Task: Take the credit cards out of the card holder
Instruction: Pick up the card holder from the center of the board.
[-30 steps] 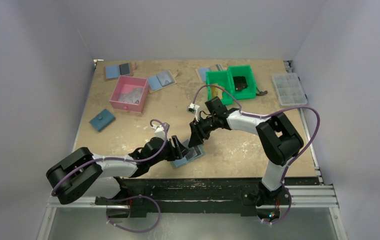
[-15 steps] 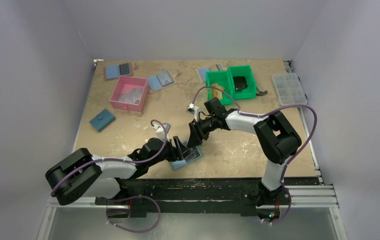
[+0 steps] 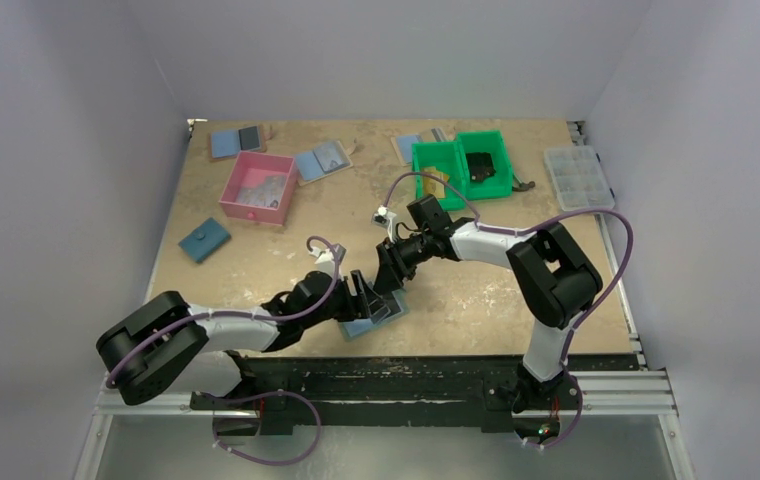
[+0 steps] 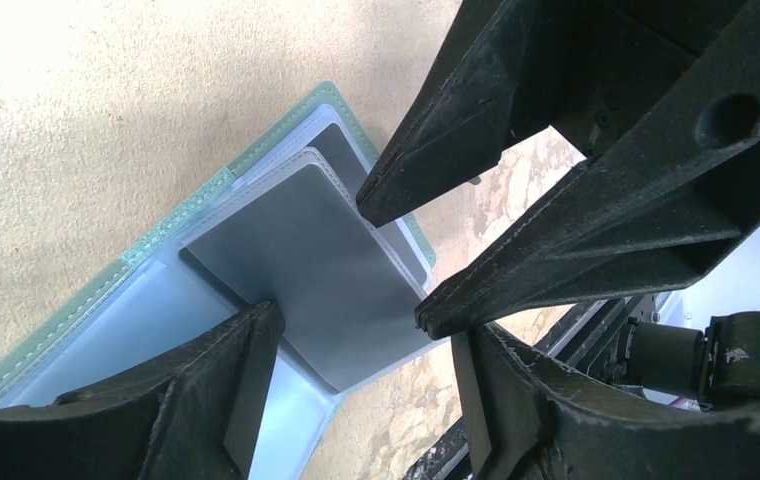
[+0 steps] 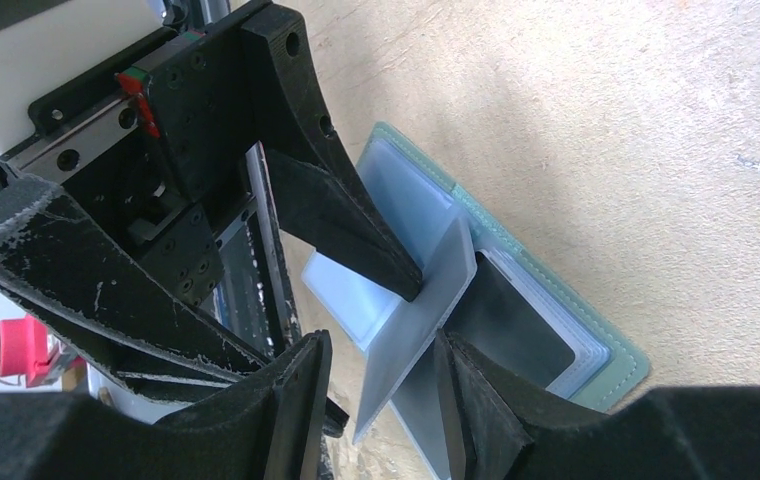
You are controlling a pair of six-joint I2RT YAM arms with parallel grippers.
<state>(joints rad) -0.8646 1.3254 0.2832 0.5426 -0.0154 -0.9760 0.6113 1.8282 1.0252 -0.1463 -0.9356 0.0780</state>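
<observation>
The card holder point(image 3: 376, 314) lies open near the table's front edge, grey-green rim, pale blue inside. In the left wrist view point(image 4: 146, 320) its grey pocket panel point(image 4: 326, 260) is lifted off the page. My left gripper point(image 4: 364, 325) is open; one of its fingers point(image 4: 186, 390) rests on the pale blue half by the fold. My right gripper point(image 5: 381, 350) is open and straddles the raised grey panel point(image 5: 416, 320), which stands on edge between its fingers. No orange-yellow credit cards show in the holder. Both grippers point(image 3: 364, 297) point(image 3: 392, 274) meet over it.
A pink tray point(image 3: 256, 187) and a dark blue closed wallet point(image 3: 204, 240) are at the left. Blue-and-grey folders point(image 3: 321, 160) lie at the back. A green bin point(image 3: 461, 165) holds a black item and something orange-yellow point(image 3: 436, 183). A clear compartment box point(image 3: 578, 178) sits far right.
My left gripper has barely moved over the holder. My right gripper has shifted a little left over it. The holder stays in place.
</observation>
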